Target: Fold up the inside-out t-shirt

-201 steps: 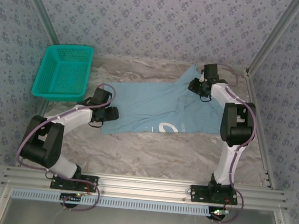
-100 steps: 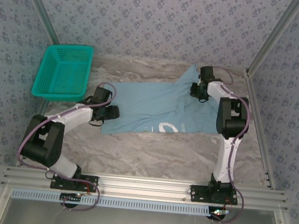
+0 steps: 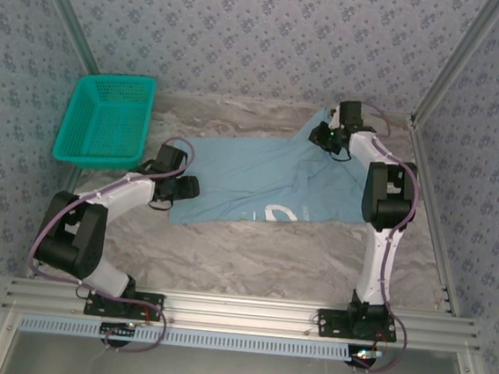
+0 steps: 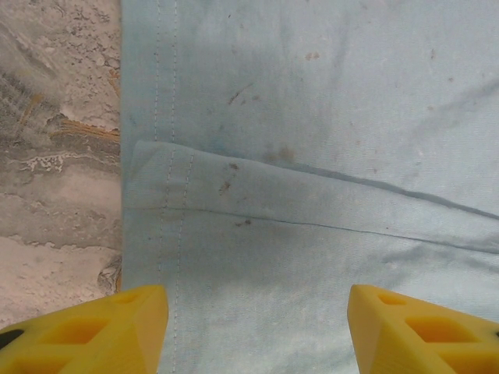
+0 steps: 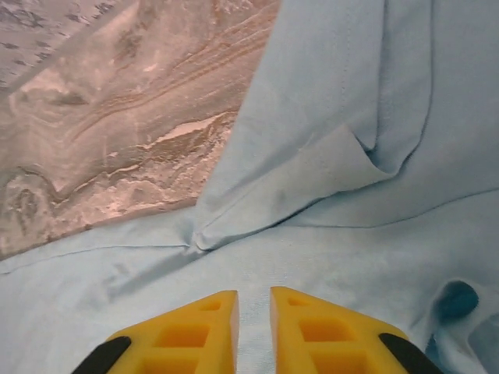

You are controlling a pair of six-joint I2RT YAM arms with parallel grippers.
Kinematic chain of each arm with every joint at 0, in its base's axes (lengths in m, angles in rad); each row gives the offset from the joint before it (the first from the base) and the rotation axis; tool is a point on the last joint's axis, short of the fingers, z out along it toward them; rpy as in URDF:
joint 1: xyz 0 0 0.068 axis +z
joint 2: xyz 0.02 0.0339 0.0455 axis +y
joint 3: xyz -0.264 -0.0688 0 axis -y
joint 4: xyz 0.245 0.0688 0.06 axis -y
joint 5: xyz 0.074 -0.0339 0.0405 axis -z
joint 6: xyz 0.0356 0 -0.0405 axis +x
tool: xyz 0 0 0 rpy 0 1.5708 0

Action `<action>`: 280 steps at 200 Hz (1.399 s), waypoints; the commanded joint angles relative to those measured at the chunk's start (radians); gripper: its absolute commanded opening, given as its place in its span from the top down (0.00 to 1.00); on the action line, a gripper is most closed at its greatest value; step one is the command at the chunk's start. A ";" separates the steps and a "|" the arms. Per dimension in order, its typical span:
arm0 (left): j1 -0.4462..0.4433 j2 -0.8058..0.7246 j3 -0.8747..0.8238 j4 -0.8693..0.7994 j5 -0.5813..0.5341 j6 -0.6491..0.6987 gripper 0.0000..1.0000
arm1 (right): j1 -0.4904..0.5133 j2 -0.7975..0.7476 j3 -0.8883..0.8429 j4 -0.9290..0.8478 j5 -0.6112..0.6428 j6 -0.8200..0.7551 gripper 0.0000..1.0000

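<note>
T-shirt flat on marbled table, teal basket apart

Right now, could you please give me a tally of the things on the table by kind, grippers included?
Light blue t-shirt: 1
Teal mesh basket: 1
Grippers: 2 (left gripper, right gripper)
Total: 4

Robot lab booth, wallpapered walls, aluminium frame

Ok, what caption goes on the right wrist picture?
Yellow gripper over a creased light blue t-shirt on a marbled table.
</note>
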 commanded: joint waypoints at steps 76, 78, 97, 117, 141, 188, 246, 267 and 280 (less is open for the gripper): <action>0.007 0.092 0.085 0.027 0.090 -0.001 0.38 | -0.033 -0.134 -0.221 -0.173 0.115 -0.069 0.59; 0.007 0.092 0.085 0.026 0.090 -0.001 0.38 | -0.032 -0.130 -0.218 -0.172 0.115 -0.069 0.58; 0.007 0.082 0.082 0.022 0.079 0.000 0.38 | -0.029 -0.102 -0.200 -0.161 0.096 -0.060 0.57; 0.006 0.079 0.080 0.018 0.077 0.003 0.38 | -0.025 -0.086 -0.177 -0.148 0.074 -0.050 0.58; 0.008 0.081 0.078 0.015 0.073 0.008 0.38 | -0.020 -0.062 -0.135 -0.130 0.055 -0.043 0.60; 0.013 0.072 0.063 0.011 0.064 0.011 0.38 | 0.008 -0.022 -0.063 -0.057 0.001 -0.003 0.66; 0.031 0.053 0.043 0.009 0.065 0.016 0.38 | 0.008 -0.021 -0.046 0.134 -0.264 0.055 0.66; 0.033 0.038 0.035 0.022 0.073 0.007 0.38 | -0.012 -0.126 -0.132 -0.034 -0.067 -0.068 0.62; 0.033 0.036 0.034 0.034 0.104 0.003 0.37 | -0.032 -0.199 -0.216 -0.114 0.043 -0.129 0.61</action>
